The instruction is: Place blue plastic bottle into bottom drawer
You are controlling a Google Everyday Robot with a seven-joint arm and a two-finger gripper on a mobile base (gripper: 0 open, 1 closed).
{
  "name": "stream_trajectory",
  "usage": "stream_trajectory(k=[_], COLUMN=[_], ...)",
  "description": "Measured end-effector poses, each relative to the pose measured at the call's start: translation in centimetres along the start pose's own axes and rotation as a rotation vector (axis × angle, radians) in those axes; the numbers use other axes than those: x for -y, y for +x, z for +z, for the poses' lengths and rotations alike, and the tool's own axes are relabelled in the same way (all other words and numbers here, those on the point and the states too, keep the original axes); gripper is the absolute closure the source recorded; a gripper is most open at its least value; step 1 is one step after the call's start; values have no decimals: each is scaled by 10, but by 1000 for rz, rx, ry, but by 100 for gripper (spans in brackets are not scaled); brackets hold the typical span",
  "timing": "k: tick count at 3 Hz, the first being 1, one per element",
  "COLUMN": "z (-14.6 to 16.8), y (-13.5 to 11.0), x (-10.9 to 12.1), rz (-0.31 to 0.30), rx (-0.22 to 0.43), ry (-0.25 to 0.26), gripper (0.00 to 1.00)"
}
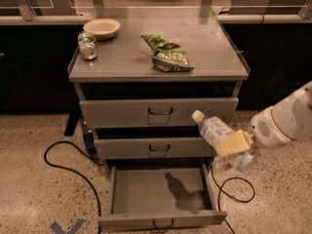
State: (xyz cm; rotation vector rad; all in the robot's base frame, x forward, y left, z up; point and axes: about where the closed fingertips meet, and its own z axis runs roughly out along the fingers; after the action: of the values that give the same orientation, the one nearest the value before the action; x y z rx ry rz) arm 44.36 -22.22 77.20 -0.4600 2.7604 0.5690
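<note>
The blue plastic bottle (211, 128) is translucent with a pale label and a white cap pointing up-left. My gripper (235, 146) is shut on it, holding it tilted in the air in front of the cabinet's right side, at the height of the middle drawer. The bottom drawer (161, 218) is pulled wide open below and to the left of the bottle. Its grey tray holds nothing, and the bottle and arm cast a shadow on its floor. My white arm comes in from the right edge.
On the cabinet top (126, 62) lie a green chip bag (168, 55), a green-topped can (87, 45) and a white bowl (102, 28). The top drawer (161, 112) and middle drawer (158, 148) stick out slightly. Black cables (63, 167) run over the floor on both sides.
</note>
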Motion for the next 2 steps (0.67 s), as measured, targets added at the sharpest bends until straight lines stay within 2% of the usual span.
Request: stream_trajectory(k=[1, 2], z=[7, 9], y=[-2, -8], x=[-10, -13], rz=[-9, -7], rx=[20, 40], ry=[-40, -51], gripper=[100, 100])
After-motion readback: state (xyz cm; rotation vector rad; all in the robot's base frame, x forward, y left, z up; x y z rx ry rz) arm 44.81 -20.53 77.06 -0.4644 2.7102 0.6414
